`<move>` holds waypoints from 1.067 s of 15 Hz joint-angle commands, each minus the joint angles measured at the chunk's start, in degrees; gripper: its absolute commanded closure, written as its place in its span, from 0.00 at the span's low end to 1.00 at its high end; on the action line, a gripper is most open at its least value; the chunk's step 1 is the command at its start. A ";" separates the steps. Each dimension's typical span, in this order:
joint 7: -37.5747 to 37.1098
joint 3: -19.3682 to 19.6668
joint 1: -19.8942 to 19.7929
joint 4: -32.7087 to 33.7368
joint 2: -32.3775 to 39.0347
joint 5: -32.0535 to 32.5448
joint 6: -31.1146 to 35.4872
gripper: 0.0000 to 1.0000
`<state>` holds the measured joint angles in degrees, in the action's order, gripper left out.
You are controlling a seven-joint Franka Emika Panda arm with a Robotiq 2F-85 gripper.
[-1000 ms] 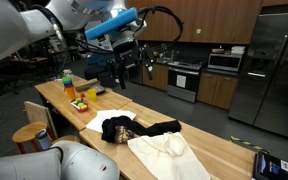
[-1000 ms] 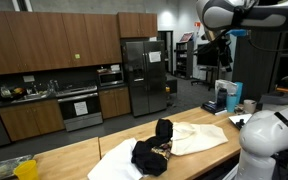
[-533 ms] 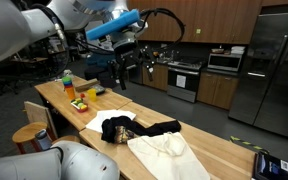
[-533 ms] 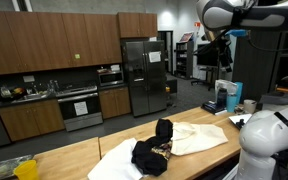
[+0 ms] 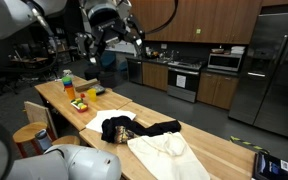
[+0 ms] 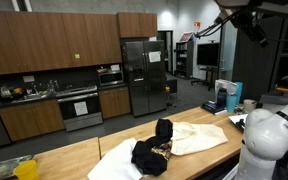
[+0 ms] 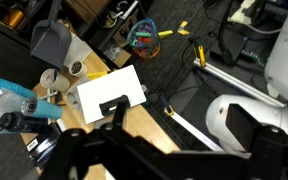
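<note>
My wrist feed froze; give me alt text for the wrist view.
The open gripper, dark and blurred, hangs over a wooden table end bearing a white sheet, a pale blue bottle and a grey container. A round bin of small coloured objects sits on the dark floor.

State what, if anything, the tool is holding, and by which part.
Nothing: in the wrist view the tool stands open, with nothing between its fingers.
</note>
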<state>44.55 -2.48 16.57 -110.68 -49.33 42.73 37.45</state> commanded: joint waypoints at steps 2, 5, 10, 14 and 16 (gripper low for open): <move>19.43 -1.99 3.83 18.11 8.13 7.02 -8.13 0.00; 21.29 -1.88 6.17 27.42 11.95 6.43 -8.12 0.00; 19.82 -1.92 6.38 25.35 10.98 6.43 -7.31 0.00; 19.86 -1.91 6.37 25.64 11.34 6.41 -7.40 0.00; 19.86 -1.91 6.37 25.71 11.34 6.41 -7.45 0.00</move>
<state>64.98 -4.63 21.89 -85.19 -38.16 48.92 30.48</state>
